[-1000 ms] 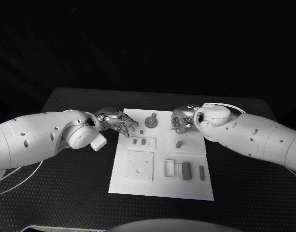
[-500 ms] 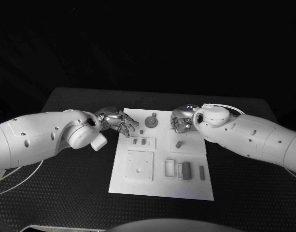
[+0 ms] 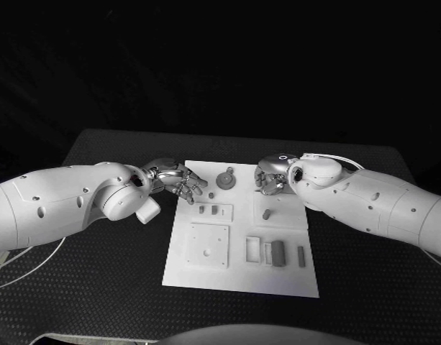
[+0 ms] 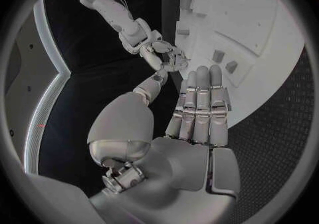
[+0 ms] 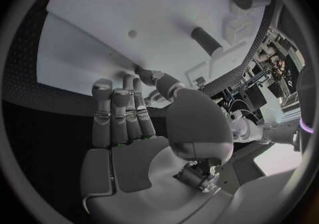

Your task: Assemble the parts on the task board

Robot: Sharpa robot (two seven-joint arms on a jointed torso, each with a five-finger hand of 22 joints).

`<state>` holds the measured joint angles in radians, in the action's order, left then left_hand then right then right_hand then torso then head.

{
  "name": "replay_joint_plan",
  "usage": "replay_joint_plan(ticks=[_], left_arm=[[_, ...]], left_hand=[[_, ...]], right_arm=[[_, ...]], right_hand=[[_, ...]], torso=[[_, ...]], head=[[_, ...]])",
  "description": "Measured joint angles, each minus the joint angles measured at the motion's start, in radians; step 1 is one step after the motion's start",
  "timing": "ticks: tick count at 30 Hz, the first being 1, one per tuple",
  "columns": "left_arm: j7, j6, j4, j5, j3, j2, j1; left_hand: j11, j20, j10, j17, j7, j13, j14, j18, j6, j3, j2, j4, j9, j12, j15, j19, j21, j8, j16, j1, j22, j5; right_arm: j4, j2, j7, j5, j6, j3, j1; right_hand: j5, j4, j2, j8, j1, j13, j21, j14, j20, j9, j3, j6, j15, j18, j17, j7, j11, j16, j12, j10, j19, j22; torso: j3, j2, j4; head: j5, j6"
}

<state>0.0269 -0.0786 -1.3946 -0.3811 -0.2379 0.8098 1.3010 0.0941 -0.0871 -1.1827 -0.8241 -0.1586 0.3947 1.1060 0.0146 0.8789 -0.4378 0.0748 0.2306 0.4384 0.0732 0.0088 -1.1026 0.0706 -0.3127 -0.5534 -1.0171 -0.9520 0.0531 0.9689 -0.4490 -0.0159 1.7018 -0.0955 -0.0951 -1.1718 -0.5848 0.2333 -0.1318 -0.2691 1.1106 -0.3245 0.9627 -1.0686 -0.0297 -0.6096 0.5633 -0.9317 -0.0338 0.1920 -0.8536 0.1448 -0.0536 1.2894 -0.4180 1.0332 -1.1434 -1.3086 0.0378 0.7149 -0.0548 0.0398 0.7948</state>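
Almost nothing has moved since a second ago; your right hand (image 3: 270,180) has only edged a little over the board's (image 3: 243,277) far right part. Nearest you, grey parts lie on the board: a bar (image 3: 278,253) and a slim piece (image 3: 301,256) beside the square plate (image 3: 208,246). Farther on sit two small pegs (image 3: 214,211) and a slanted peg (image 3: 267,213). At the far end, a round knobbed part (image 3: 225,180) stands between your hands. Your left hand (image 3: 182,184) hovers at the board's left edge, fingers straight and side by side, holding nothing. Your right hand's fingers are extended, nothing visibly held.
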Motion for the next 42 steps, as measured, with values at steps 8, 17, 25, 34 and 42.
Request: replay_joint_plan(ticks=[8,17,25,34,42], left_arm=[[0.000,0.001,0.000,-0.002,0.000,0.000,0.000],[0.000,0.002,0.000,-0.003,0.000,-0.002,0.000],[0.000,0.003,-0.001,-0.005,0.000,-0.001,0.000],[0.001,0.003,-0.002,-0.007,0.000,0.000,0.000],[0.001,0.004,-0.002,-0.010,0.000,0.002,0.000]], left_hand=[[0.000,0.000,0.000,0.000,0.000,-0.001,0.000,0.000,0.000,0.000,0.000,0.000,0.000,0.000,0.000,0.000,0.000,0.000,0.000,0.000,0.000,0.000],[0.000,0.000,0.000,-0.001,0.000,-0.001,0.000,0.000,0.000,0.000,0.000,0.000,0.000,0.000,0.000,0.000,0.000,0.000,0.000,0.000,-0.001,0.000],[0.000,0.000,0.000,-0.001,0.000,-0.001,0.000,0.000,0.000,0.000,0.000,0.000,-0.001,0.000,0.000,0.000,0.000,0.000,0.000,0.000,-0.001,0.000],[0.000,0.000,0.000,-0.001,0.000,-0.001,0.000,0.000,0.000,0.000,0.000,0.000,-0.001,0.000,0.000,0.000,0.000,0.000,0.000,0.000,-0.001,0.000],[0.000,0.000,0.000,-0.001,0.000,-0.001,0.000,0.000,0.000,-0.003,0.000,-0.003,-0.001,0.000,0.000,0.000,0.000,0.000,0.000,0.000,-0.001,0.000]], right_arm=[[-0.014,0.005,-0.001,0.008,-0.016,0.000,0.000],[-0.023,0.019,-0.002,0.014,-0.034,0.000,0.001],[-0.030,0.029,-0.003,0.016,-0.040,-0.001,0.001],[-0.033,0.031,-0.006,0.025,-0.047,-0.009,0.002],[-0.020,0.015,-0.010,0.030,-0.095,-0.010,0.003]], right_hand=[[0.000,0.008,0.006,-0.004,0.006,-0.004,0.000,-0.003,-0.002,-0.002,0.003,-0.002,0.000,0.000,0.002,-0.002,0.000,0.000,0.000,0.001,-0.006,0.000],[0.000,0.010,0.006,-0.004,0.006,-0.005,0.000,-0.003,-0.001,-0.002,0.004,-0.003,-0.001,0.000,0.003,-0.003,0.000,0.000,0.000,0.007,-0.007,0.000],[0.000,0.018,0.006,-0.004,0.006,-0.005,0.000,-0.003,-0.004,-0.001,0.002,-0.003,-0.004,0.000,0.005,-0.003,0.000,0.000,0.008,0.007,-0.004,0.000],[0.000,0.022,0.006,-0.004,0.006,-0.008,0.000,-0.003,-0.004,0.000,0.006,-0.001,-0.004,0.000,0.005,-0.001,0.000,-0.001,0.012,0.007,-0.004,0.000],[0.000,0.028,0.003,0.001,0.009,-0.011,-0.005,-0.003,-0.004,0.000,0.005,0.004,-0.004,0.000,0.006,-0.003,0.000,-0.002,0.017,0.007,-0.004,0.000]], torso=[[-0.0001,0.000,0.0009],[-0.0001,0.000,0.0012],[-0.0001,0.000,0.0009],[0.0006,0.000,0.0010],[0.0005,-0.001,0.0011]], head=[[0.000,0.000],[-0.001,0.000],[-0.004,-0.002],[-0.004,-0.001],[-0.003,-0.002]])
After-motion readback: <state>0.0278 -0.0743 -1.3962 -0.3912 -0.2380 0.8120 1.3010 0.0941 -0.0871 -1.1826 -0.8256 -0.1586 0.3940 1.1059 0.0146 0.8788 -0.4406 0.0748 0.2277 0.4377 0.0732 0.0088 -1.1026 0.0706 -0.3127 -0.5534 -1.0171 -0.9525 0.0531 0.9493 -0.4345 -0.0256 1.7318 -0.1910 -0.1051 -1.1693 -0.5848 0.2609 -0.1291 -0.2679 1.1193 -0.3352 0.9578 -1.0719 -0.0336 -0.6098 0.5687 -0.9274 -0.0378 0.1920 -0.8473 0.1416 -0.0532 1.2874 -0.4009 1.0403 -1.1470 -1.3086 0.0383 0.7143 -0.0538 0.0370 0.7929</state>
